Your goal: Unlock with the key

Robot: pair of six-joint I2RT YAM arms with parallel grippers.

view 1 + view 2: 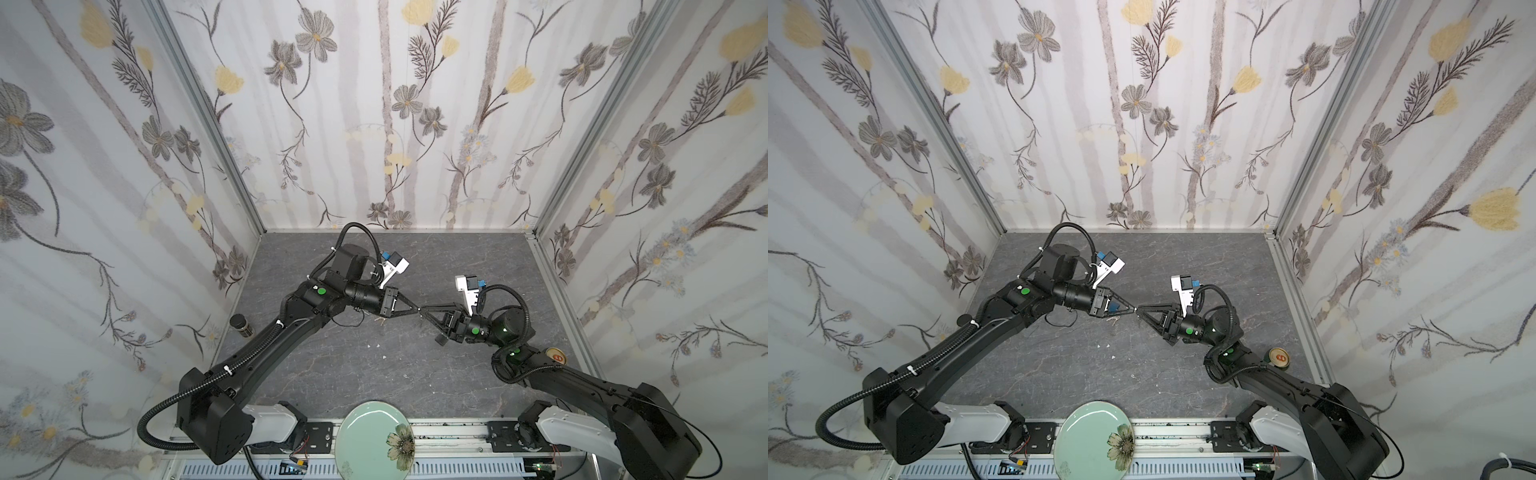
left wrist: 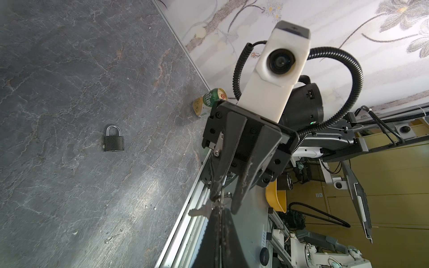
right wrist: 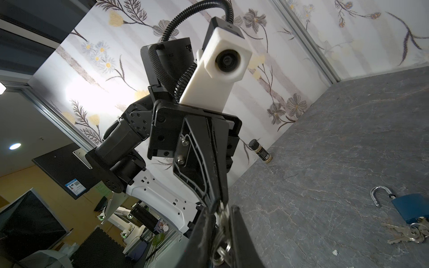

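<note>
Mid-air above desk (image 2: 69, 69) centre, L gripper (image 3: 214, 204) clamped on key (image 2: 198, 210), R gripper (image 2: 224, 204) open around key ring (image 3: 221, 228), tips meeting; black padlock (image 2: 113, 142) lies flat on desk, shackle closed

Table (image 1: 374, 374): dark grey stone look, pale veins, a few rusty streaks.
Walls (image 1: 332, 124): white paper, faint grey-brown stripes, grey and yellow flowers on dark stems.
Plate (image 1: 365, 432): mint green, one dark flower with a yellow heart.
Left tool (image 1: 417, 310) and right tool (image 1: 422, 309): black.
Arms (image 1: 257, 357): black, white near the bases, small green dots.
Wrist cameras (image 1: 395, 266): white housings, blue plugs.
Key (image 2: 199, 210) and key ring (image 3: 222, 222): silver.
Black padlock (image 2: 113, 142): black body, silver shackle.
Blue padlock (image 3: 412, 206): blue body, silver shackle.
Spare keys (image 3: 404, 234): silver.
Can (image 2: 209, 103): green and gold, red-and-gold top.
Bottle (image 3: 260, 152): black cap, tan body, dark label.
</note>
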